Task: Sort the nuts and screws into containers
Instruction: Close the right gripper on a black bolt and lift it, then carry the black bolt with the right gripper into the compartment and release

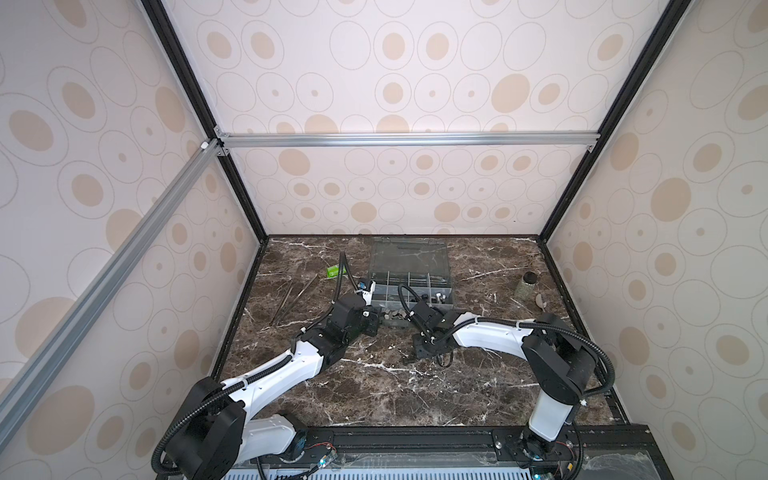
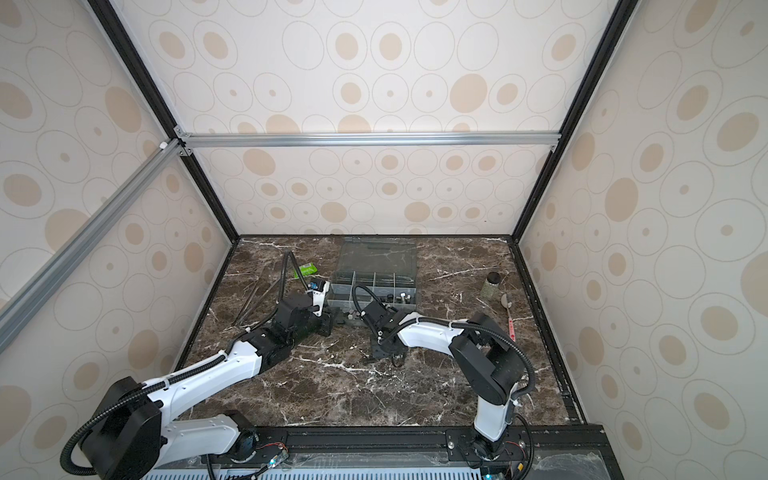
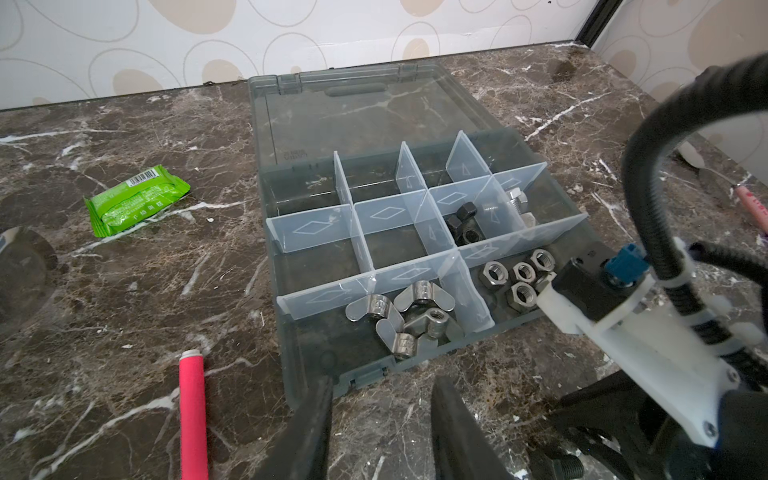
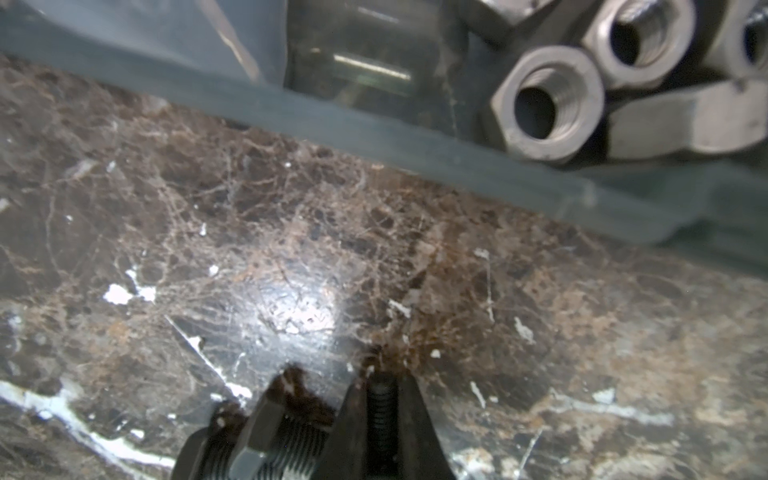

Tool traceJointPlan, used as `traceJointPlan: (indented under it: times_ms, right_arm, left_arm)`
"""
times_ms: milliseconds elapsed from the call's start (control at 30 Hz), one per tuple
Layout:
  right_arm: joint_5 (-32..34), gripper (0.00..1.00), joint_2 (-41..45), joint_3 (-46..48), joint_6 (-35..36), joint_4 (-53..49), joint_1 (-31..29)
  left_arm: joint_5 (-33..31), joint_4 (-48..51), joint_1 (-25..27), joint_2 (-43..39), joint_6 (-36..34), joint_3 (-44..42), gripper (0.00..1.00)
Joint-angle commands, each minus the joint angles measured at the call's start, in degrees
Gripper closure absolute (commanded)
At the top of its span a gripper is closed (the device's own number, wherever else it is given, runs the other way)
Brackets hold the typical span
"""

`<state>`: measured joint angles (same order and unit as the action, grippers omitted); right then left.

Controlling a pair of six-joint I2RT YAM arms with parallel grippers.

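The containers are compartments of a grey translucent organiser box with its lid laid open. Wing nuts fill one front compartment and silver hex nuts the one beside it. Black nuts and silver screws lie in the row behind. My right gripper is low over the marble just in front of the box, shut on a black screw. Another black threaded screw lies right beside it. My left gripper stands open and empty before the box's front wall.
A green packet and a pink-handled tool lie left of the box. Long tweezers rest further left. A black-capped jar and a spoon are at the right. Loose small parts lie between the two grippers.
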<state>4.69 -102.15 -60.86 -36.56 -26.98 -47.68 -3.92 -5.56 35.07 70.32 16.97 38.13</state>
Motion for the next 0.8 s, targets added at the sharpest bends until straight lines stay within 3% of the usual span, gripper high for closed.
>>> traceJointPlan:
  times_ms: [0,333,767]
  right_arm:
    - [0.3,0.88,-1.2,-0.8,0.3,-1.5,-0.5]
    - [1.4,0.89,0.6,-2.8,2.0,-3.0,-0.4]
    - [5.3,0.89,0.0,-17.3,12.0,-9.2,3.1]
  left_arm:
    - [0.5,-1.5,-0.6,-0.3,0.6,0.9,0.60]
    - [0.1,-1.0,-0.6,-1.5,0.7,0.1,0.60]
    - [-0.7,-0.8,-0.7,-4.6,1.6,-2.5,0.60]
